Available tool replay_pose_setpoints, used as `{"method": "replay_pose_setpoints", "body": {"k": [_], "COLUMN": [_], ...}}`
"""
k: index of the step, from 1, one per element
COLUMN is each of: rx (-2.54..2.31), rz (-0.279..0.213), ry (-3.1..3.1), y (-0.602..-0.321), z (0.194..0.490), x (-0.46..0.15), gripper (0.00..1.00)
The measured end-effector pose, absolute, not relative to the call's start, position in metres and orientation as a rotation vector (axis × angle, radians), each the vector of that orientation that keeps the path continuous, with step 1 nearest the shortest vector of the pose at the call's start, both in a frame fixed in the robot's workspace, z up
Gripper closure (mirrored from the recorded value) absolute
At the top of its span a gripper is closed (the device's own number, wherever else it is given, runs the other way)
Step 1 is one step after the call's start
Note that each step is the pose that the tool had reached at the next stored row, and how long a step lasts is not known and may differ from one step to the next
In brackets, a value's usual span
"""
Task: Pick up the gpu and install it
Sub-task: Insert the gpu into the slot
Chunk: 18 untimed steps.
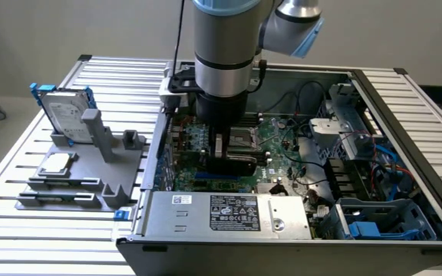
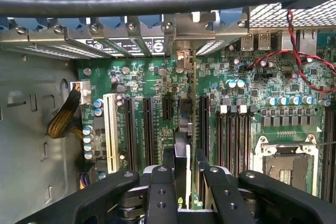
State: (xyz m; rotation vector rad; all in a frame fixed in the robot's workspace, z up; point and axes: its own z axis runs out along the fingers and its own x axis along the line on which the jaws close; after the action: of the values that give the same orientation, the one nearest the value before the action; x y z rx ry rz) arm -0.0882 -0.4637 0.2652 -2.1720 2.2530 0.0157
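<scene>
The gpu [image 2: 182,124] is hanging edge-on inside the open computer case [image 1: 405,109]. The two fingers of the end effector [image 2: 185,157] are pressing against its two faces and gripping it. The card is lying straight ahead of the end effector, in line with it. Its long axis is running parallel to the black expansion slots [image 2: 148,129] on the green motherboard [image 2: 157,77], pointing toward the row of metal slot brackets [image 2: 131,40] at the case's rear wall. It is lining up among the black slots, well to one side of the white slot [image 2: 111,129] and apart from the empty CPU socket [image 2: 286,163]. Whether its lower edge is touching a slot cannot be told.

Room is looking tight, with slots flanking the card on both sides and a red-and-black wire pair [image 2: 299,51] trailing near the rear ports.

In the exterior view the arm [image 1: 225,52] is reaching straight down into the case, just beyond the labelled power supply [image 1: 229,213]. On the slatted metal surface [image 1: 21,241], toward the exterior view's left, a grey fixture [image 1: 75,190] is holding a hard drive [image 1: 64,115] and a CPU chip [image 1: 58,164], well apart from the work.
</scene>
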Motion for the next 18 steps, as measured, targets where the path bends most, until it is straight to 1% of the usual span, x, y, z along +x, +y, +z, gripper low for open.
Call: {"method": "replay_pose_setpoints", "body": {"k": [18], "rx": [-2.182], "rz": [0.029], "ry": [2.248], "y": [-0.4636], "z": [0.2616], "x": [-0.0882], "gripper": [0.74]}}
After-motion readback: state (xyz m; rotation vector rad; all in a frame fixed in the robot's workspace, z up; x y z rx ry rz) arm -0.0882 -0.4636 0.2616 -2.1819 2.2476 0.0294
